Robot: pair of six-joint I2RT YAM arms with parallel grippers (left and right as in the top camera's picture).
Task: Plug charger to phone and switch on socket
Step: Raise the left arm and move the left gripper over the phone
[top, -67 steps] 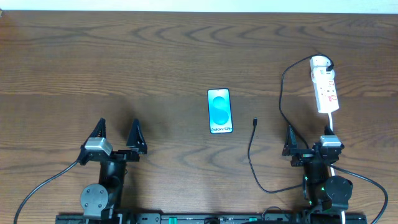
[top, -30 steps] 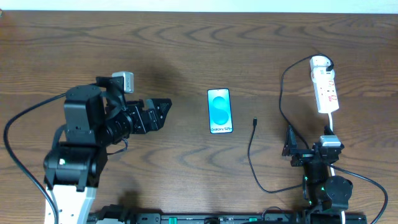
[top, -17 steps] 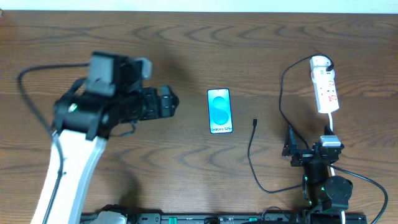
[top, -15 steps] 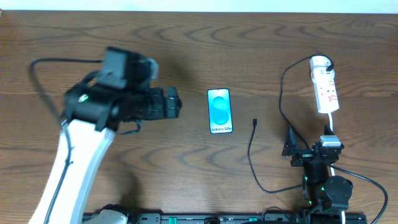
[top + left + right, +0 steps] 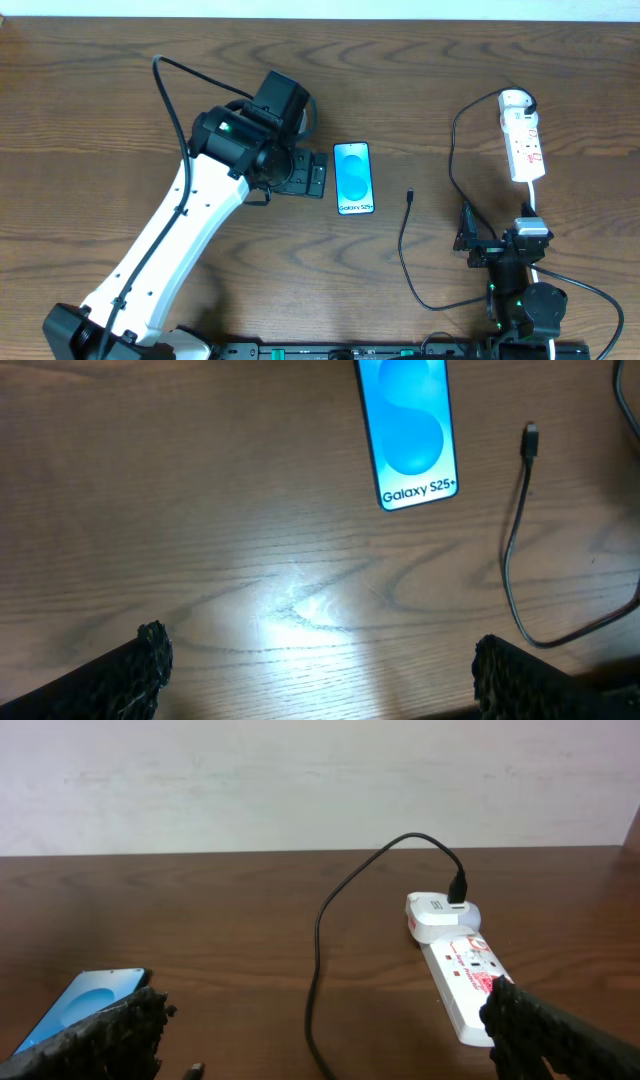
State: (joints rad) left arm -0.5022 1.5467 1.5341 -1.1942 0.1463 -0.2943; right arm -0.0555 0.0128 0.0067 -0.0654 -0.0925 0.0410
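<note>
The phone [image 5: 353, 178] lies flat mid-table, cyan screen up; it also shows in the left wrist view [image 5: 410, 430] and at the lower left of the right wrist view [image 5: 85, 1005]. My left gripper [image 5: 320, 180] is open and empty, hovering just left of the phone, fingertips [image 5: 150, 660] wide apart. The charger's black cable [image 5: 402, 250] ends in a connector tip [image 5: 410, 195] lying free right of the phone, also seen in the left wrist view [image 5: 531, 440]. The white socket [image 5: 522, 140] lies at the far right. My right gripper [image 5: 495, 235] is open and empty near the front edge, below the socket [image 5: 465, 970].
A white plug [image 5: 515, 100] with the black cable sits in the socket's far end. A white cord [image 5: 533, 200] runs from the socket toward the right arm's base. A pale wall [image 5: 300, 780] stands behind the table's far edge.
My left arm has risen from its rest at the front left and swung right, so its open gripper is now beside the phone. The right arm, phone and cable have not moved.
</note>
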